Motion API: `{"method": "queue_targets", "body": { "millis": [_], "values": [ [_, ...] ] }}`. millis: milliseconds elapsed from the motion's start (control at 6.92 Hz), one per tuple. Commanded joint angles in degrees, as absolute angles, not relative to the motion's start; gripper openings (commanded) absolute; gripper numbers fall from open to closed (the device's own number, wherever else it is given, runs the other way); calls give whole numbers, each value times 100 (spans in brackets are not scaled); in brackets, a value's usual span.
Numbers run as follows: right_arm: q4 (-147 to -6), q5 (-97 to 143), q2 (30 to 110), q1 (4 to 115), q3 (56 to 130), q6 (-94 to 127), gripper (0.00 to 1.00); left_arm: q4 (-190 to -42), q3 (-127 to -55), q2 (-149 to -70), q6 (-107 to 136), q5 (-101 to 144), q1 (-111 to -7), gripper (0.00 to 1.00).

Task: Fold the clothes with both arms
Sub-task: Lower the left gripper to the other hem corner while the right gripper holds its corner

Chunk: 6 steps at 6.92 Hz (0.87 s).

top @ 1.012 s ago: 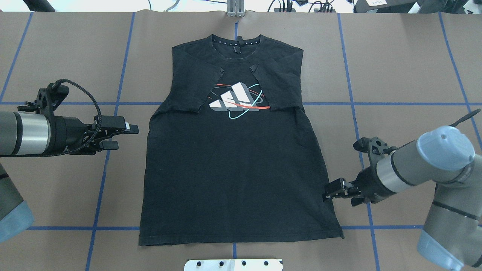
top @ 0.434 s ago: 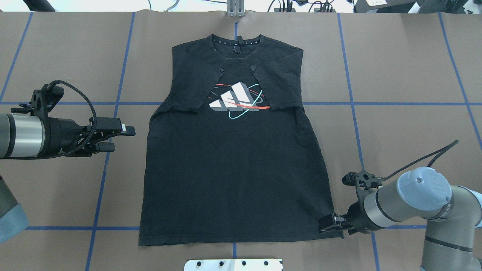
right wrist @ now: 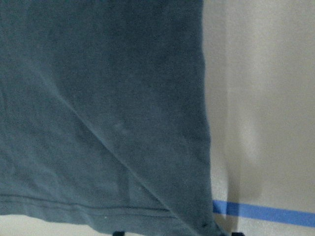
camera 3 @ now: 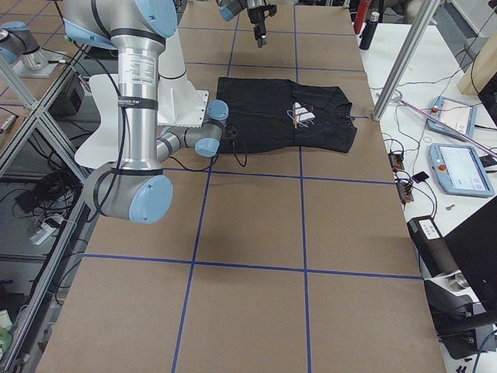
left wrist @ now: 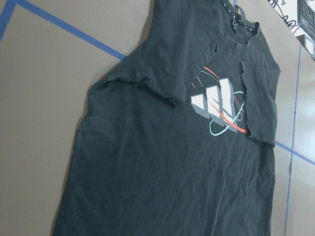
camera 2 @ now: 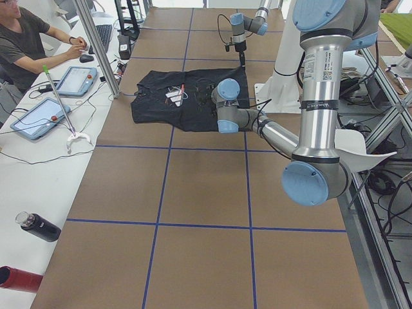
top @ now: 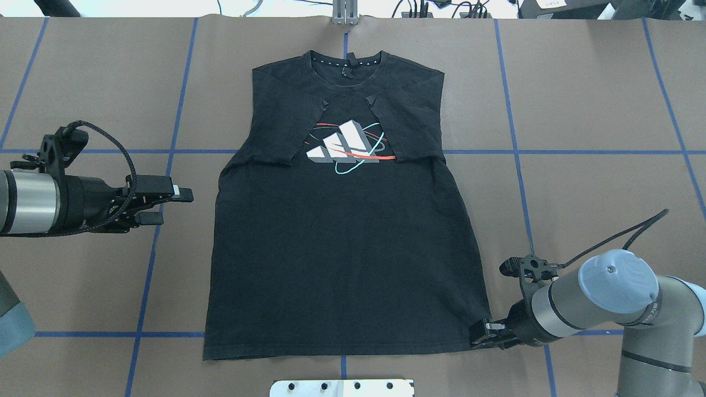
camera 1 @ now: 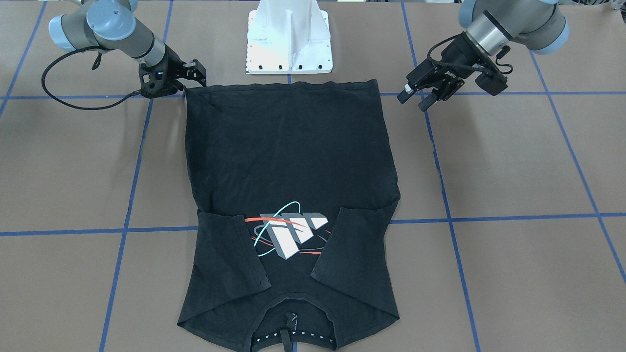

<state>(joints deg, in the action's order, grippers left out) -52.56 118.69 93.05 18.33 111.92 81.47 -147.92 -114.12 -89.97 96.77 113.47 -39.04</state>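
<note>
Your black tee [top: 342,259] is lying flat, logo up, sleeves in; right arm [top: 579,309] sitting at hem corner, left arm [top: 33,201] hovering beside.

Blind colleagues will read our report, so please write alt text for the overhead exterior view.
A black short-sleeved T-shirt lies flat, logo up, on a brown table with blue grid lines, both sleeves folded onto the chest. The right black end effector is at its lower right hem corner; the left end effector, open, is beside its left edge, apart.
</note>
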Motion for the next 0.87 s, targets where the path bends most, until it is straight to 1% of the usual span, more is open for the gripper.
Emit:
{"method": "queue_targets", "body": {
  "millis": [0, 578, 723],
  "values": [
    [-5265, 11909, 9316, 1837, 11180, 8147, 78, -14792, -11417, -8991, 9677, 11347, -3902, 100],
    [-5282, 11927, 9299, 1828, 11118, 8147, 77, -14792, -11452, -8991, 9677, 11347, -3902, 100],
    [-5291, 11927, 9308, 1828, 11101, 8147, 75, -14792, -11452, -8991, 9677, 11347, -3902, 100]
  ]
}}
